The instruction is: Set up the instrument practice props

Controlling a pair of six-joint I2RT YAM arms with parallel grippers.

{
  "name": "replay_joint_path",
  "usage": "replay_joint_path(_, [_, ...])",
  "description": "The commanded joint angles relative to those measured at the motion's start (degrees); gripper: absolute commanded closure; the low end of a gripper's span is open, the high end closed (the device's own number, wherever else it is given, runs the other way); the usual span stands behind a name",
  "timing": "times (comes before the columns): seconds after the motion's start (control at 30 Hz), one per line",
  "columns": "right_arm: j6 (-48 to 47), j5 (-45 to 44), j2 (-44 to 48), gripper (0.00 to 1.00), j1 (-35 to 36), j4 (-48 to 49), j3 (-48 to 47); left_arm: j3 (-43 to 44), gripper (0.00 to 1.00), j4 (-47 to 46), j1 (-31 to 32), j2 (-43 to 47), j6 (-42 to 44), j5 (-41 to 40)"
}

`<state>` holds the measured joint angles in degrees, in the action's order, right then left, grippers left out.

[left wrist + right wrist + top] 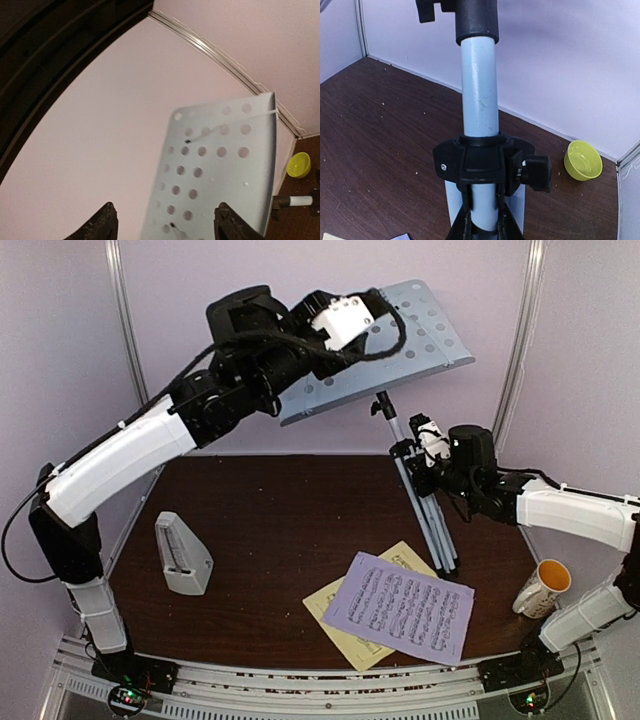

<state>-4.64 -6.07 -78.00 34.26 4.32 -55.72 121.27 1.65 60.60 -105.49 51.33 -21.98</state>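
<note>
While the left arm is reaching high over the back of the tabletop point(270, 510), the left gripper point(167, 227) is hovering at the grey perforated music-stand desk point(220, 170) with its fingers point(102, 225) standing well apart. The wrist view is showing the desk's lower part between them, nearer one finger, and I cannot tell whether either finger is touching the metal. The desk is sitting tilted atop the silver tripod point(432, 525) at the rear right of the tabletop, and the tripod's legs are lying close together.

The right gripper point(484, 227) is clamping the tripod's pale tube just below the black collar point(480, 165), its dark fingers pressing in from either side.

The small light grey pyramid metronome point(183, 555) is standing upright on the left of the tabletop, well apart from the rest. Near the front edge, right of centre, the lilac page point(405, 605) is lying partly over the pale yellow page point(352, 643). A mug with an orange inside point(543, 590) is standing at the right edge beside the right arm, and a small yellow bowl point(583, 160) is sitting by the back wall.
</note>
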Motion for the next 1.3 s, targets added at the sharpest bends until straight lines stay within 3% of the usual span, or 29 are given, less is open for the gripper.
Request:
replay_joint_path(0.0, [2.03,-3.24,5.12,1.0,-0.24,15.32,-0.29,-2.88,0.24,-9.98,-0.04,6.36,-1.13,-1.74])
replay_joint_path(0.13, [3.04,-3.77,5.11,1.0,-0.25,18.55,0.22,-8.0,0.18,-11.89,-0.04,10.58,-3.23,-1.8])
replay_joint_path(0.5, [3.93,-2.92,3.29,1.0,-0.68,25.4,-1.31,-20.47,0.17,-13.3,-1.46,17.21,-10.85,-5.16])
replay_joint_path(0.73, [5.76,-0.69,5.51,1.0,-0.77,28.76,0.23,-33.78,0.19,-12.27,-3.01,23.37,-27.91,-4.85])
replay_joint_path(0.97, [8.47,2.77,9.16,1.0,-0.77,37.15,4.09,-49.72,0.24,-14.18,-2.95,26.85,-46.01,2.15])
replay_joint_path(1.27, [12.42,4.48,12.23,1.0,-0.77,44.89,7.0,-60.71,0.27,-25.91,-0.56,24.99,-53.13,7.06])
